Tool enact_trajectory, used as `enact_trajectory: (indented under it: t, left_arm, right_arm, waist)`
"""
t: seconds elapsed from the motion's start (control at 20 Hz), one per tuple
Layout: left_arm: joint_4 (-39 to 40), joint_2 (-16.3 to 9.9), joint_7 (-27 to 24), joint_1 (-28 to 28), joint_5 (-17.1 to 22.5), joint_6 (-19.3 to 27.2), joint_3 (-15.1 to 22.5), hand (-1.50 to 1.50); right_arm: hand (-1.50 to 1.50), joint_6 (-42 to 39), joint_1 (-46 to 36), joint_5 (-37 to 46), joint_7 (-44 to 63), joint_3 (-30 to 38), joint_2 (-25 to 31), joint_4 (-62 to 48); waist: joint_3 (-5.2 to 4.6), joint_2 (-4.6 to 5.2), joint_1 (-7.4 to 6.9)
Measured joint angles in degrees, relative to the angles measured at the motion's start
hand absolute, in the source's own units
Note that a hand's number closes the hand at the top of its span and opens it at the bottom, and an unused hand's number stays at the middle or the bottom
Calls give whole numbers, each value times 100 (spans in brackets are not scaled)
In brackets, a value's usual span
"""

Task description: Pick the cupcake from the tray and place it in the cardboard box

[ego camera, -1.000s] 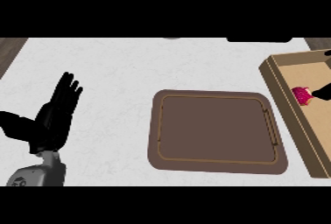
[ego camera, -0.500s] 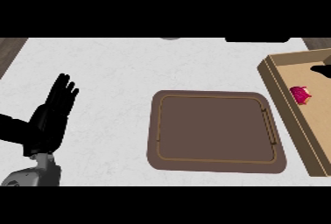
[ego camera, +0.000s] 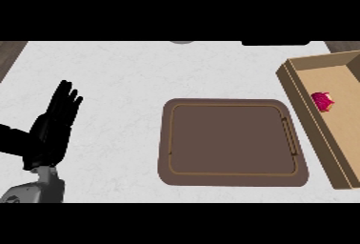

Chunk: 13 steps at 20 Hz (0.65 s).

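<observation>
1. The cupcake (ego camera: pixel 323 101), a small pink-red shape, sits on the floor of the cardboard box (ego camera: pixel 306 119), well off to the right of the left hand (ego camera: pixel 51 128) and far across the counter (ego camera: pixel 126 76) from it.

2. The tray (ego camera: pixel 232 177), brown with a raised rim, lies flat between the left hand and the box, its near edge well apart from the fingers; nothing rests on it.

3. The left hand shows at the view's left edge, fingers straight and held side by side pointing up the counter, thumb out to the side, holding nothing and touching nothing on the counter; it reads as resting.

4. The right hand does not show anywhere in the view.

5. Judged from how things lie, the job looks done: the cupcake is off the tray and inside the box, with no hand on it. Whether it stands upright or leans cannot be told.

6. Nothing further appears left beyond the arms settling clear.
</observation>
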State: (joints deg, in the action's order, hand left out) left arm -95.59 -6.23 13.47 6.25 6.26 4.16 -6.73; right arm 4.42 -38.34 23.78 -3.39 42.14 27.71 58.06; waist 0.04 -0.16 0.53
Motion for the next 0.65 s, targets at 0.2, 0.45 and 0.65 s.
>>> enact_trajectory:
  t: [0.2, 0.45, 0.65]
  left_arm:
    - [-51, 4, -29, -69, 16, -31, 2, 0]
    - [-88, 67, -51, -97, -36, -23, 93, 0]
    - [-87, 57, -61, -126, -17, -50, 69, 0]
  right_arm:
    - [-150, -190, 393, -618, -112, 347, 94, 275]
    - [-150, -344, 939, -1219, -376, 655, 293, 433]
    - [-150, -534, 1267, -1658, -577, 798, 568, 341]
  waist:
    - [-1, 3, -15]
    - [-3, 7, -29]
    - [-2, 11, -39]
